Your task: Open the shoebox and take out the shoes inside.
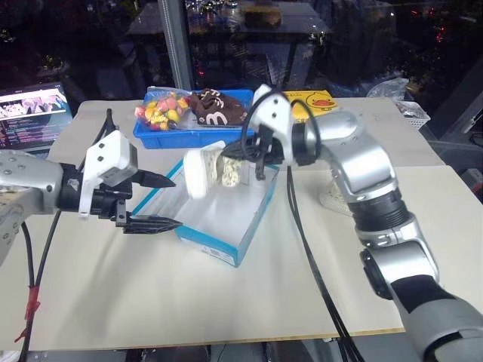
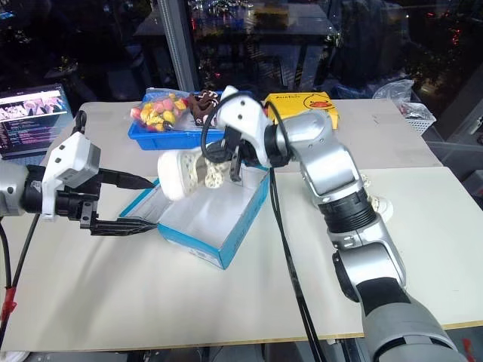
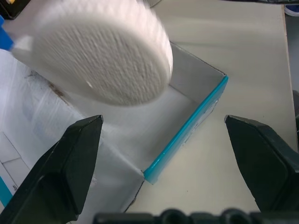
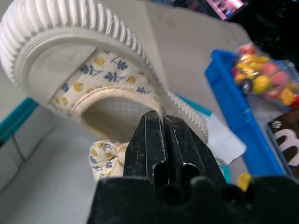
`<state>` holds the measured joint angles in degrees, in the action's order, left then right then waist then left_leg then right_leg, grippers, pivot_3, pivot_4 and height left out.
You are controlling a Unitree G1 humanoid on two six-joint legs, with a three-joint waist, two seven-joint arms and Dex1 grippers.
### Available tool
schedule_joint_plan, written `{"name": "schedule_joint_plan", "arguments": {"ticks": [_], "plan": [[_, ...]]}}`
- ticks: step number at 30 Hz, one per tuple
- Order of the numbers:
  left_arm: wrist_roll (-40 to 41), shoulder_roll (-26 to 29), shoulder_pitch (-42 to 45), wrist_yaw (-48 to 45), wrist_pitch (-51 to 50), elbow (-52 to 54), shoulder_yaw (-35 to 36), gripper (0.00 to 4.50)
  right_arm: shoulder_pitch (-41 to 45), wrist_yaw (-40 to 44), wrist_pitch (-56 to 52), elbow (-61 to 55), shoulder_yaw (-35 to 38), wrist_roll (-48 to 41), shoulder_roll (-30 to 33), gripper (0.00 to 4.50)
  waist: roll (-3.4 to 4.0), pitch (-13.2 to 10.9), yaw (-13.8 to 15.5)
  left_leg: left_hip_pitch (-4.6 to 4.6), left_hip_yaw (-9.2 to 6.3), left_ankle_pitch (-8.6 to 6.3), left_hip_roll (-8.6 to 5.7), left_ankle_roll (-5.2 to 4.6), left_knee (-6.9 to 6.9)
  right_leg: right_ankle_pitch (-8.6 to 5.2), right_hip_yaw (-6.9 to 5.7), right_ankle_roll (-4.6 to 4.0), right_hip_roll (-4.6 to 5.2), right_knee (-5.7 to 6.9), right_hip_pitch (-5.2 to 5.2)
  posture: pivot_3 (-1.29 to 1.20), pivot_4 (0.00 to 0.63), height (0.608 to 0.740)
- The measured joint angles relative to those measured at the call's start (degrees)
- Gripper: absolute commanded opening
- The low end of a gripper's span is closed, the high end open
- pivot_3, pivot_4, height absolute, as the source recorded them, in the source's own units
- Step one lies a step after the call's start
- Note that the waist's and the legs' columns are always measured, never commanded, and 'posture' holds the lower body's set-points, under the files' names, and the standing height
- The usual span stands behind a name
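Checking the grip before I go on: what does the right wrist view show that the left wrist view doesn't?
Right wrist view: the right pincer shut on the shoe's collar edge, the shoe's floral outer fabric, a bow, and the blue plastic tray with sweets. Left wrist view: the shoe's textured sole, the left pincer open with nothing in it, and the shoebox's blue corner with bare table beyond. Both show the lifted shoe above the box's white inside.

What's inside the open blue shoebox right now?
The bright blue cardboard shoebox shows bare white floor. The cream-white shoe hangs above it, pinched by the right tool, hiding the box's far corner.
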<state>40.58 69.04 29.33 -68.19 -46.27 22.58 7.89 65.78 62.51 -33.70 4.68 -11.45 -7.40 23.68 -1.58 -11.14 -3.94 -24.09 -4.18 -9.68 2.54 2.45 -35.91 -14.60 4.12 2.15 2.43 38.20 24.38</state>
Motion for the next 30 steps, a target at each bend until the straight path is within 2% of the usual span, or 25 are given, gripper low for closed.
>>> {"name": "schedule_joint_plan", "arguments": {"ticks": [3,6,10,16,20,25,30], "plan": [[0.0,-0.6,1.0,-0.1,0.0,-0.4,-1.1,4.5,1.4,0.7,-1.4,-0.1,2.2,-2.1,5.3,0.03,0.0,0.0,0.3,-0.04,0.0,0.0,0.0,0.0,-0.01,0.0,-0.03,0.0,0.01,-0.03,0.0,0.0,0.15,0.74],[-0.2,-1.0,2.2,-0.7,0.0,-1.2,-2.3,4.5,1.1,4.6,-0.9,0.0,3.6,-2.1,17.8,0.03,0.02,0.0,1.4,-0.1,0.01,0.0,-0.04,0.0,-0.02,-0.01,-0.05,0.02,0.07,-0.17,0.0,0.0,0.15,0.74],[-1.1,-2.4,3.8,-1.2,0.4,-2.6,-4.4,4.5,-1.3,8.2,0.5,0.6,4.4,-1.1,27.5,0.03,0.01,0.0,1.4,-0.08,0.03,-0.01,-0.02,0.01,0.0,-0.02,-0.03,0.03,0.04,-0.19,0.0,0.0,0.15,0.74],[-2.4,-4.6,6.2,-2.2,1.7,-3.9,-7.1,4.5,-9.0,13.5,1.4,0.7,5.6,-0.3,42.0,0.03,0.19,-0.2,0.8,-0.09,0.06,0.0,-0.03,0.0,-0.01,-0.02,0.02,0.03,0.05,-0.15,0.04,0.0,0.15,0.74],[-2.8,-5.9,6.8,-2.4,2.0,-4.6,-7.9,4.5,-19.8,15.9,3.3,2.5,8.5,1.2,53.2,0.03,0.2,-0.2,1.0,-0.07,0.06,0.0,-0.04,0.0,-0.06,-0.04,0.01,0.04,0.06,-0.16,-0.03,0.0,0.15,0.74],[-3.4,-6.4,6.8,-2.8,2.1,-5.0,-8.2,4.5,-29.3,17.3,3.5,4.8,13.4,1.2,57.9,0.03,0.29,-0.2,0.2,0.06,0.15,0.0,-0.04,0.0,-0.09,-0.03,0.11,0.04,0.07,-0.08,-0.06,0.0,0.15,0.74],[-3.6,-6.9,7.2,-3.2,2.2,-5.3,-9.0,4.5,-42.3,20.7,0.4,-0.9,23.0,-3.3,59.2,0.03,0.32,-0.2,-0.2,0.18,0.2,0.0,-0.01,0.0,-0.01,-0.03,0.18,0.04,0.04,-0.06,-0.11,0.0,0.15,0.74]]}}
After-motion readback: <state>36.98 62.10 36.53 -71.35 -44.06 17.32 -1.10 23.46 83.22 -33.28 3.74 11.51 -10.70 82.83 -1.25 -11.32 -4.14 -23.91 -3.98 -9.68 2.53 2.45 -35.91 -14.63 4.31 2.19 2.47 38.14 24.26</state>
